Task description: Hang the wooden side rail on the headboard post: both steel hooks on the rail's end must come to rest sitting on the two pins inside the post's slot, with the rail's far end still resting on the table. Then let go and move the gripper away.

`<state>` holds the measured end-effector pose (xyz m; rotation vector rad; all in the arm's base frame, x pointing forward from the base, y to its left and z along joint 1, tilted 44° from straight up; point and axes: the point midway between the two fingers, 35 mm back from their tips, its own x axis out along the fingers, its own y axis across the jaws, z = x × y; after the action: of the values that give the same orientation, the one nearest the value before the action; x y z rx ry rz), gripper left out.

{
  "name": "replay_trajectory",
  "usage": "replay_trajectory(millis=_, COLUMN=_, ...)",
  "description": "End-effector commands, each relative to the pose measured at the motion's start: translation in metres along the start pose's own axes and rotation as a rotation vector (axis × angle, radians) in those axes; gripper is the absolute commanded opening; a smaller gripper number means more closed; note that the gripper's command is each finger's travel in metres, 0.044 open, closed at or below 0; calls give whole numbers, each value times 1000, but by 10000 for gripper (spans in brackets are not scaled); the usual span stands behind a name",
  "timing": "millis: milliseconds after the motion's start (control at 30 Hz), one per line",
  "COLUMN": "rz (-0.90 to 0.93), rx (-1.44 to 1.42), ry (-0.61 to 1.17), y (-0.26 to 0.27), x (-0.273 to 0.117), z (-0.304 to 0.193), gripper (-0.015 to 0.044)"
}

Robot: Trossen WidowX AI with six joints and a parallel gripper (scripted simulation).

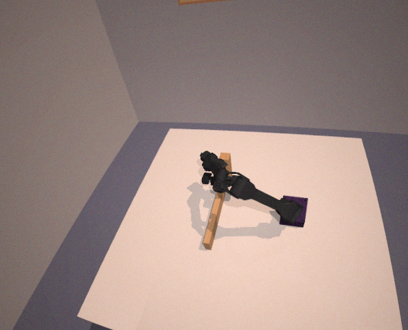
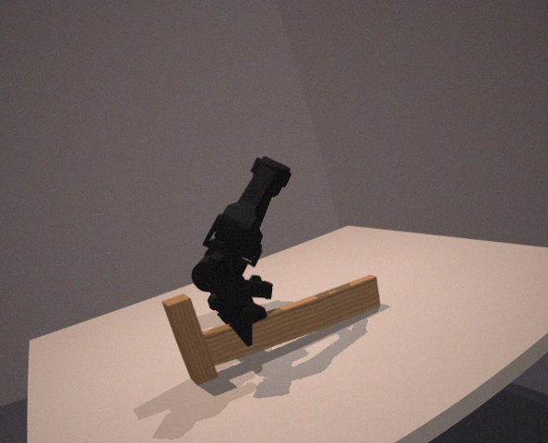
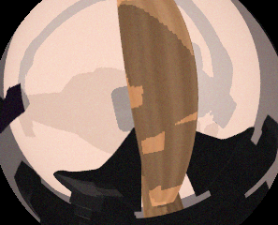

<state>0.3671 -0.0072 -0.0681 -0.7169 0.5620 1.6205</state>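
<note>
gripping the wooden rail [image 1: 216, 211] [image 2: 312, 317] [image 3: 164, 94] near its post end, the claw [image 1: 221, 188] [image 2: 249, 333] [image 3: 153, 127] is clamped on it from above, one dark finger on either side. just beside the claw stands the post [image 1: 225, 156] [image 2: 188, 338], with the near end of the rail up against it. away from the claw on the other side, the long part of the rail runs out over the pale table [image 1: 268, 266] [image 2: 432, 295] [image 3: 59, 70], its far end down at the tabletop. whether the hooks sit on the pins i cannot tell, as both are hidden.
</note>
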Motion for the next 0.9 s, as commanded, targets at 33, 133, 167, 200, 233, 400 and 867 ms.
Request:
replay_trajectory(millis=33, rz=-11, rx=1, ry=7, y=-1, x=-2, z=-3, gripper=0)
replay_trajectory(millis=133, rz=-11, rx=1, ry=7, y=-1, x=-2, z=-3, gripper=0)
replay_trajectory(millis=167, rz=-11, rx=1, ry=7, y=-1, x=-2, z=-3, gripper=0)
replay_trajectory(millis=200, rz=-11, rx=1, ry=7, y=-1, x=-2, z=-3, gripper=0)
replay_trajectory(millis=233, rz=-11, rx=1, ry=7, y=-1, x=-1, z=-3, gripper=0)
replay_trajectory(millis=400, rz=-11, rx=1, ry=7, y=-1, x=-1, z=-3, gripper=0)
replay_trajectory(millis=867, rz=-11, rx=1, ry=7, y=-1, x=2, z=-3, gripper=0)
